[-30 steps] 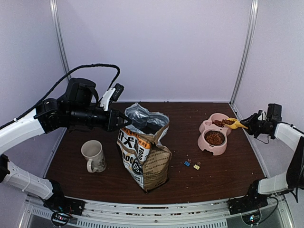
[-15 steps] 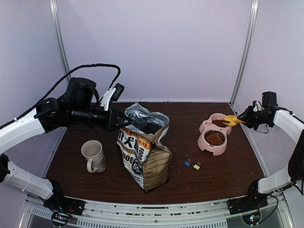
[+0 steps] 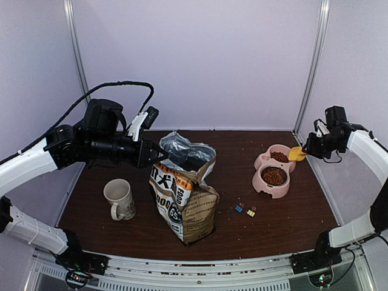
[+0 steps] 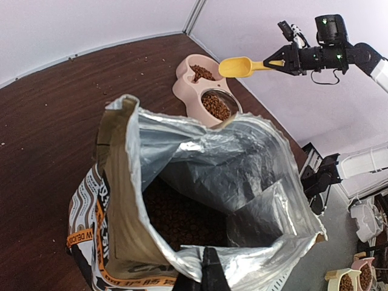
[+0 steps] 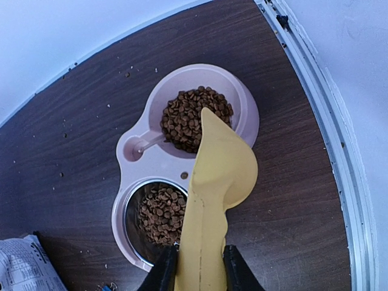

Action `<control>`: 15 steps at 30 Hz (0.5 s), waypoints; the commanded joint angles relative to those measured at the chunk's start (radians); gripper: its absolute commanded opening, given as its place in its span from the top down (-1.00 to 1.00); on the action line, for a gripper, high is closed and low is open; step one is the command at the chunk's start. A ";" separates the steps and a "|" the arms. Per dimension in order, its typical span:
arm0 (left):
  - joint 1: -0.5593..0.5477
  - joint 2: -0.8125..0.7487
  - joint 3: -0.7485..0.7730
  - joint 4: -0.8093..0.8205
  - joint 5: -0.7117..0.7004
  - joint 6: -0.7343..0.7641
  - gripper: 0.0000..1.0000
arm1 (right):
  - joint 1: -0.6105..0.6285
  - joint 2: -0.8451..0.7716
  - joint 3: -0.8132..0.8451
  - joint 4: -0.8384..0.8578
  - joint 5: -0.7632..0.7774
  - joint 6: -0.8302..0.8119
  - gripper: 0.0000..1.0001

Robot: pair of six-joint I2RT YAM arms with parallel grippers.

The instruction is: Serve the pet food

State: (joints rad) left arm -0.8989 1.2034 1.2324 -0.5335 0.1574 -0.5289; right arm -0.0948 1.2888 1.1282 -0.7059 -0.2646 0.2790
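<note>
The brown paper dog food bag (image 3: 185, 197) stands mid-table, its foil mouth open; dark kibble shows inside in the left wrist view (image 4: 182, 218). My left gripper (image 3: 159, 154) is shut on the bag's top rim (image 4: 209, 267) and holds it open. A pink double pet bowl (image 3: 274, 170) sits at the right with reddish-brown kibble in both cups (image 5: 195, 118) (image 5: 160, 209). My right gripper (image 3: 310, 150) is shut on the handle of a yellow scoop (image 5: 215, 200), held above the bowl's right side, underside toward the wrist camera.
A cream mug (image 3: 119, 199) stands left of the bag. Blue and yellow binder clips (image 3: 245, 210) lie right of the bag. Pale crumbs dot the brown tabletop. White walls and metal posts close in the back and right edge (image 5: 315, 103).
My right arm has lifted and turned the scoop at the far cup's right edge. The scoop no longer shows kibble. The left arm and bag have not moved.
</note>
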 commanded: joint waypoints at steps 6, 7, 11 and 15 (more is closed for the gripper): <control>0.012 -0.030 0.045 0.162 0.008 0.011 1.00 | 0.008 -0.179 -0.023 -0.101 -0.068 -0.018 0.87; 0.013 -0.030 0.047 0.164 0.012 0.011 1.00 | 0.009 -0.200 -0.026 -0.131 -0.091 -0.014 0.87; 0.013 -0.030 0.046 0.170 0.019 0.011 1.00 | 0.019 -0.312 -0.106 -0.136 -0.270 0.047 0.87; 0.013 -0.038 0.035 0.174 0.020 0.012 1.00 | 0.123 -0.464 -0.283 -0.039 -0.384 0.200 0.86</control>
State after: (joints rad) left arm -0.8982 1.2034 1.2324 -0.5327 0.1673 -0.5293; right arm -0.0574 0.9321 0.9844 -0.8013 -0.4828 0.3336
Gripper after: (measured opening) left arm 0.014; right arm 0.246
